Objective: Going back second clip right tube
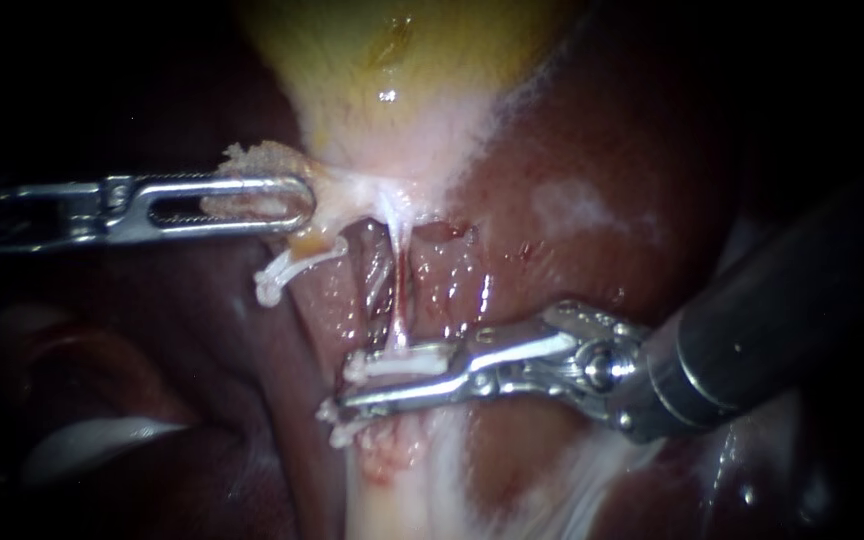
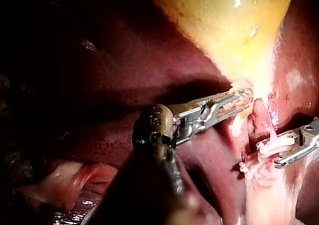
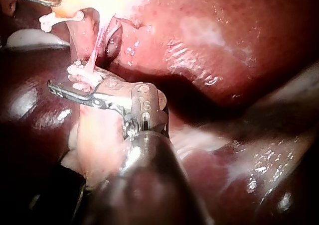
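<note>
Left instrument (image 1: 297,205): slotted steel claw clenched flat on a frayed tan tag of tissue at the gallbladder (image 1: 392,70) neck. The gallbladder is yellow, smooth and wet, and tapers to white fibrous strands.

Just under the claw tip, a white curled clip (image 1: 287,270) sits on a short pale stub.

Centre: the right tube (image 1: 399,260), a thin glistening pale strand, runs taut from the neck down over a red, moist bed.

The tube meets a straight white plastic clip (image 1: 397,362). This clip lies along the upper blade of the right instrument (image 1: 352,383). Cannot tell whether it is free of the blade.

Right claw released: dark gap between its blades. A knobbly white lower clip (image 1: 344,432) sits just below its tip, on pale fatty tissue.

Liver (image 1: 592,180): dark maroon, glossy, with one whitish patch.
</note>
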